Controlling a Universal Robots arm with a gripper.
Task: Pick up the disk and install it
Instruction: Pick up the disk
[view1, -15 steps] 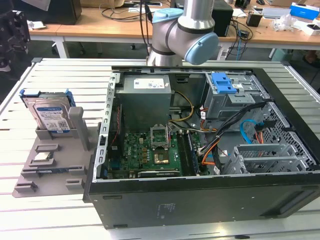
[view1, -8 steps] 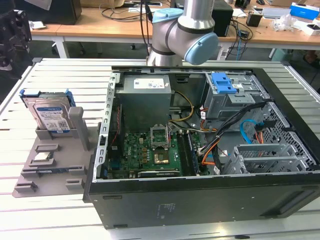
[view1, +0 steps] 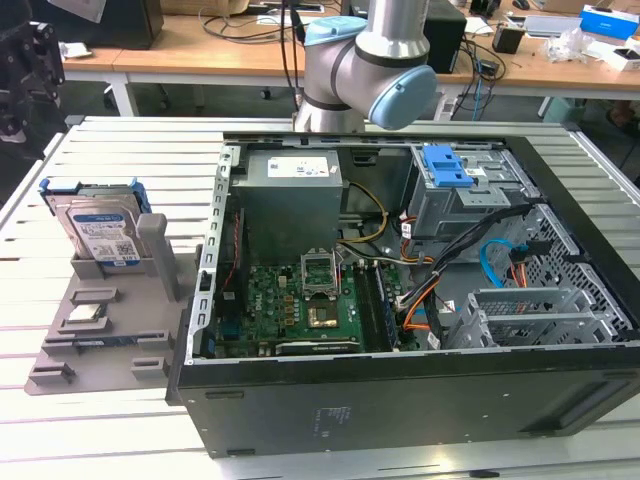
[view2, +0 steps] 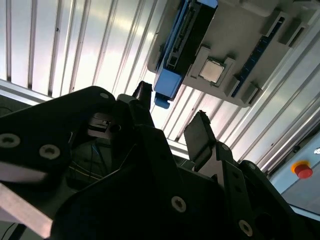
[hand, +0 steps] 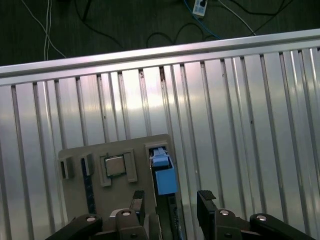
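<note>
Blue plastic frames the disk (view1: 100, 225), standing on edge in the grey holder (view1: 70, 350) at nine o'clock from the computer case (view1: 400, 410) in the exterior view, while my pincer (hand: 171, 197) hangs open near it, gap lined up with its long thin edge.

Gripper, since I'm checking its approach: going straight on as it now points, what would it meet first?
Probably the disk in its grey holder, lined up between the open fingers of the gripper; depth unclear.

Glaring slats (view2: 100, 45) (claw (view2: 172, 105) darkly shadowed).
</note>
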